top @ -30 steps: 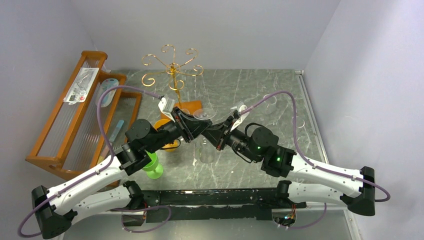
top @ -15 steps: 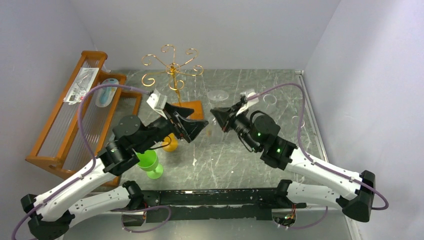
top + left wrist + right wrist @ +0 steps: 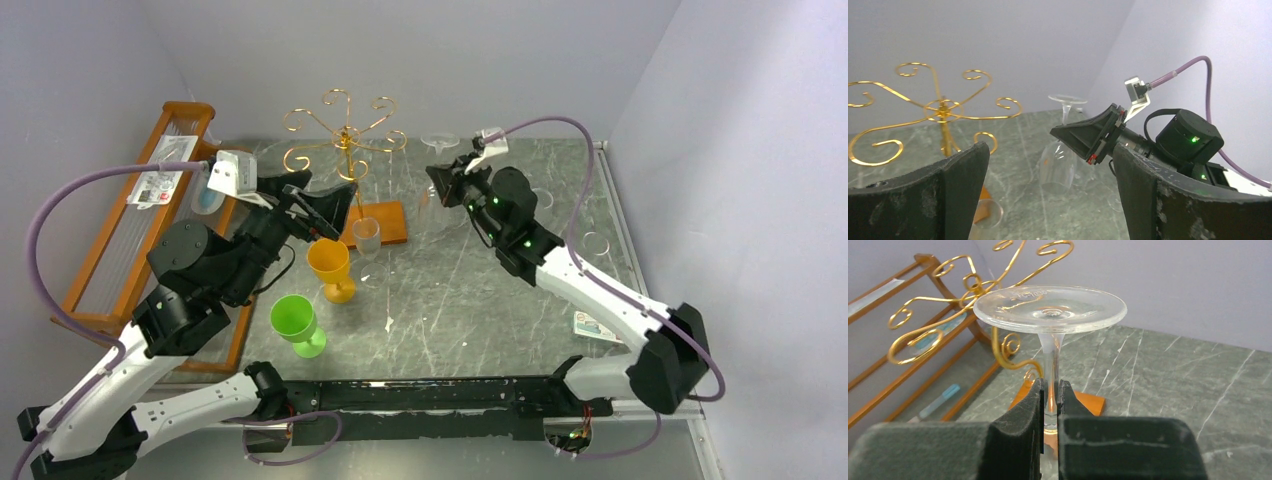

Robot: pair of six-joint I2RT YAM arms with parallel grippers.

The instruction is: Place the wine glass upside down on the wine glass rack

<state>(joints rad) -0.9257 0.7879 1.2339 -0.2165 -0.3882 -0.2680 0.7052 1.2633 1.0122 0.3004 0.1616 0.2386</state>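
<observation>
A: Holding anything, those right jaws?

B: Yes. They are clenched on the stem of the wine glass (image 3: 1050, 310), dead centre in the right wrist view. Two black pads (image 3: 1018, 425) pinch the stem low down, and the round foot sits above them, flat and facing up. The bowl hangs below the jaws, so the glass is upside down and off the table (image 3: 480, 290).

A: And in the top view?

B: It is in the upper middle of the frame, just right of the wine glass rack (image 3: 345, 135). The foot is near the rightmost gold curl, with a gap showing between them.

A: The wrist view makes it look closer.

B: There the curls fill the upper left and one wire crosses behind the stem. Whether it touches, I cannot tell from that angle.

A: Left jaws?

B: Spread wide, nothing between them. In the left wrist view they fill the lower corners, with the rack at the left and the inverted glass at centre. In the top view they sit left of the rack's pole, just above an orange goblet (image 3: 330, 265).

A: Anything else nearby?

B: A small clear glass (image 3: 367, 237) stands at the front edge of the rack's brown base. A green goblet (image 3: 295, 320) sits lower left of the orange one, and a wooden shelf (image 3: 90, 325) runs along the left edge.
</observation>
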